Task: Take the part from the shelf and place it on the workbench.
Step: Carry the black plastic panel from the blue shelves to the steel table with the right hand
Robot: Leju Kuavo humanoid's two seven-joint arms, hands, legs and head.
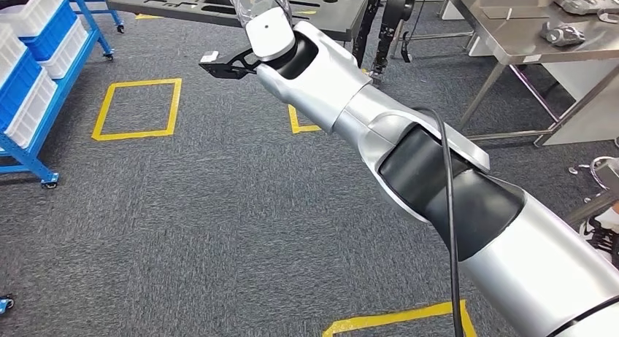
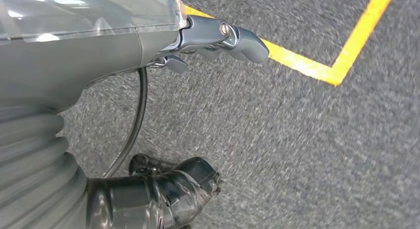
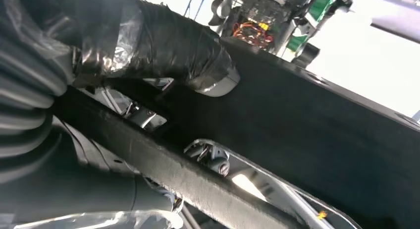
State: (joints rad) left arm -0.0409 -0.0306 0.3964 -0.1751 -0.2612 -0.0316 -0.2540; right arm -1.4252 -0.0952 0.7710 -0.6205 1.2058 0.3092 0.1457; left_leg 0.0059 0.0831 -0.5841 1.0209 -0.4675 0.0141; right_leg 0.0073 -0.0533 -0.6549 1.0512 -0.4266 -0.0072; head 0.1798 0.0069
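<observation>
The right hand (image 3: 163, 50) grips the black part (image 3: 307, 140), thumb clamped over its edge. In the head view the part (image 1: 226, 62) projects sideways from the raised right arm. The left hand (image 2: 218, 38) hangs over carpet, fingers curled, holding nothing. Three yellow floor squares (image 1: 139, 109) and one blue shelf (image 1: 36, 89) border open carpet.

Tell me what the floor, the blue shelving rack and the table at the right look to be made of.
Grey floor: short-pile carpet, matt, speckled weave; yellow lines look like tape. Blue shelving rack: painted metal frame on castors, holding white and blue bins, probably plastic. Table at the right: bare brushed metal, likely steel, with soft reflections.
</observation>
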